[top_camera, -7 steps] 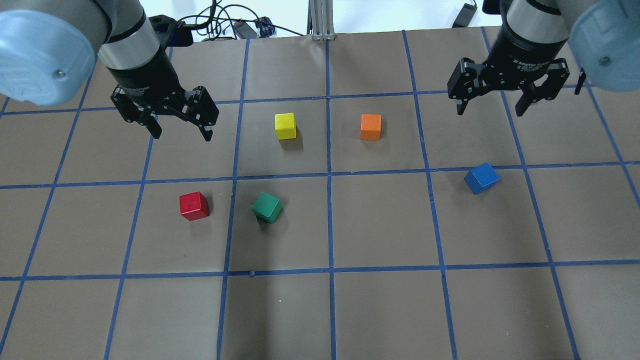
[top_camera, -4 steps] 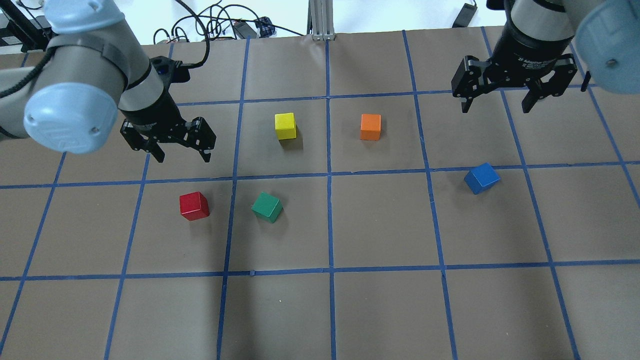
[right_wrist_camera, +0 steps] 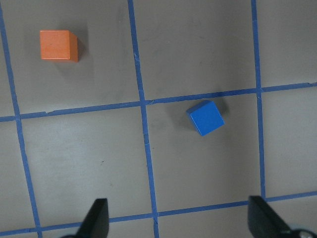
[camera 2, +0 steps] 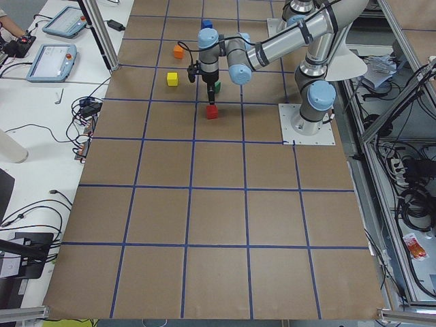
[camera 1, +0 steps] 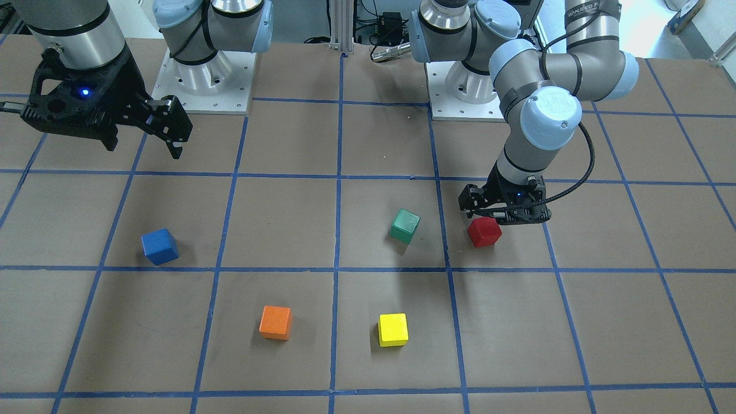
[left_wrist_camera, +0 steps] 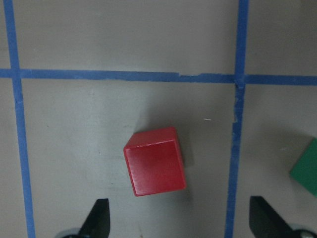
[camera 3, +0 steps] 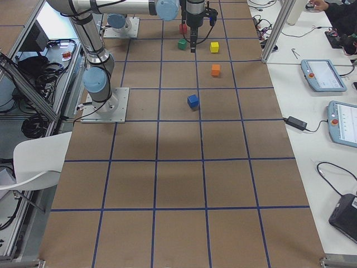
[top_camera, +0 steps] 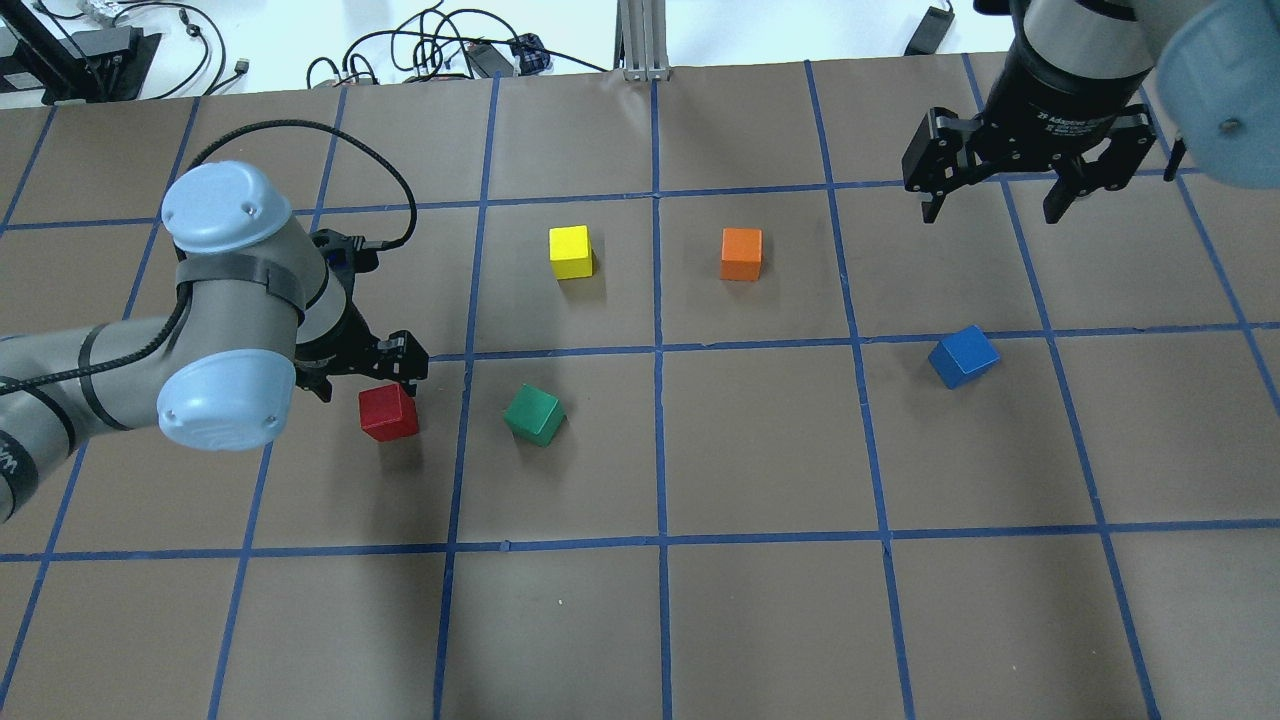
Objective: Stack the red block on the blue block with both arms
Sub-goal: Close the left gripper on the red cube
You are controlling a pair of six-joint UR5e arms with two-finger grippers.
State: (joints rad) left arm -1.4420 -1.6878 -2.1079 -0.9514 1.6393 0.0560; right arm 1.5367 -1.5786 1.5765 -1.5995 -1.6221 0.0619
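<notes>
Down onto the left half of the counter (top_camera: 760,450) has come the left arm (top_camera: 230,340) since a second ago. Its pincer (top_camera: 366,380), spread wide, now hangs just over the red block (top_camera: 389,412), which has not moved. The right pincer (top_camera: 992,205), also spread, has barely shifted and stays well apart from the blue block (top_camera: 963,356). The red cube looks light, rigid and matte. Two opposite flat faces should grip well, though it sits slightly turned to the jaws.
</notes>
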